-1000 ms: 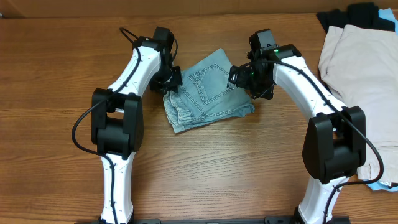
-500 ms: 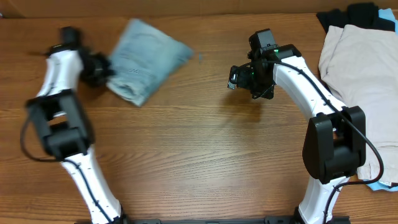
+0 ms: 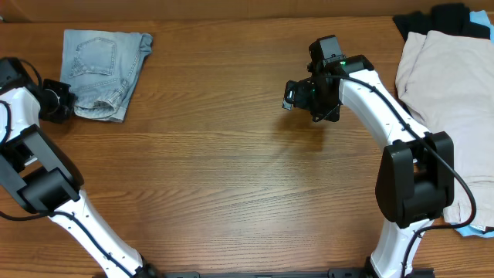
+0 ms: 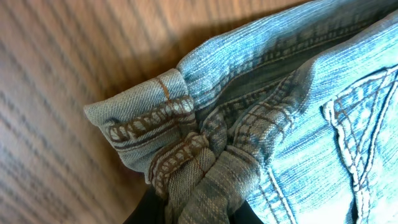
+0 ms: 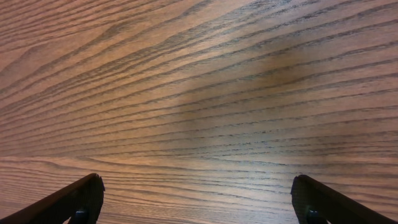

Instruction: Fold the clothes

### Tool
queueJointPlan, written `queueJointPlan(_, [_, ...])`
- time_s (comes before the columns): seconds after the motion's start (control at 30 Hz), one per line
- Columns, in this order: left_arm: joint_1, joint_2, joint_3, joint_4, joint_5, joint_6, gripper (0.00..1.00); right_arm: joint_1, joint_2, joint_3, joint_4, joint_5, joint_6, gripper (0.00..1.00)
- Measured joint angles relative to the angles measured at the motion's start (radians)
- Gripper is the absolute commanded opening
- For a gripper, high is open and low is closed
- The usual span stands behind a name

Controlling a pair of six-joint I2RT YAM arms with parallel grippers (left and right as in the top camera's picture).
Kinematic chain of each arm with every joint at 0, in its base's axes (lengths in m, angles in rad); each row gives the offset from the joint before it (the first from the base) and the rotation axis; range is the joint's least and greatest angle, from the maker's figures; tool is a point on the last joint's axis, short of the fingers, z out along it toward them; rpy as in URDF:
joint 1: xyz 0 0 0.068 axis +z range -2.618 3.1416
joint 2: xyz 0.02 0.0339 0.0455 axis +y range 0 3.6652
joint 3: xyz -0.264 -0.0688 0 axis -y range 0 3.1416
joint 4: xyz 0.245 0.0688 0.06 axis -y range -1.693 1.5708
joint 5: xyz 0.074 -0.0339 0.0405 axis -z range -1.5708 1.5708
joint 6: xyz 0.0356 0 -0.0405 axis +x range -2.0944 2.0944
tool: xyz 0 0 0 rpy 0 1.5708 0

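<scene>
The folded light-blue denim shorts [image 3: 103,71] lie at the far left back of the table. My left gripper [image 3: 63,102] sits at their lower left corner and is shut on a bunched fold of the denim. The left wrist view shows the pinched shorts' hem and stitched seams [image 4: 205,162] right at the jaws. My right gripper [image 3: 292,96] hovers over bare wood right of centre, open and empty. The right wrist view shows both its fingertips [image 5: 199,199] wide apart over the tabletop.
A beige garment [image 3: 448,108] lies at the right edge, over a black garment [image 3: 448,17] at the back right and a sky-blue piece [image 3: 471,230] at the front right. A cardboard wall runs along the table's back edge.
My left gripper dragged the folded shorts from the table's centre to the far left back corner. My right gripper stayed in place, open.
</scene>
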Motion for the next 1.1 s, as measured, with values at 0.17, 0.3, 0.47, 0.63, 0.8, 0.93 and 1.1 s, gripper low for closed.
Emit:
queueJointPlan(0.17, [-0.01, 0.003, 0.0, 0.051, -0.045, -0.002, 0.04, 0.0, 0.0, 0.0, 0.0, 0.0, 0.0, 1.0])
queueJointPlan(0.3, [-0.016, 0.004, -0.001, 0.081, -0.076, -0.002, 0.06, 0.0, 0.0, 0.0, 0.0, 0.0, 0.0, 1.0])
queueJointPlan(0.47, [-0.017, 0.005, -0.001, 0.092, -0.087, -0.002, 0.05, 0.0, 0.0, 0.0, 0.017, 0.0, 0.0, 1.0])
queueJointPlan(0.63, [-0.017, 0.006, -0.004, 0.117, -0.097, -0.003, 0.09, 0.0, 0.0, 0.0, 0.017, 0.0, 0.0, 1.0])
queueJointPlan(0.8, [-0.017, 0.01, -0.008, 0.164, -0.111, -0.006, 0.75, 0.0, 0.0, 0.0, 0.018, 0.0, 0.0, 1.0])
queueJointPlan(0.93, [-0.016, 0.016, -0.006, 0.176, -0.117, -0.009, 1.0, 0.0, 0.0, 0.0, 0.019, 0.001, 0.0, 1.0])
queueJointPlan(1.1, [-0.011, 0.003, 0.002, 0.122, -0.097, -0.002, 1.0, 0.0, 0.0, 0.0, 0.02, 0.0, 0.0, 1.0])
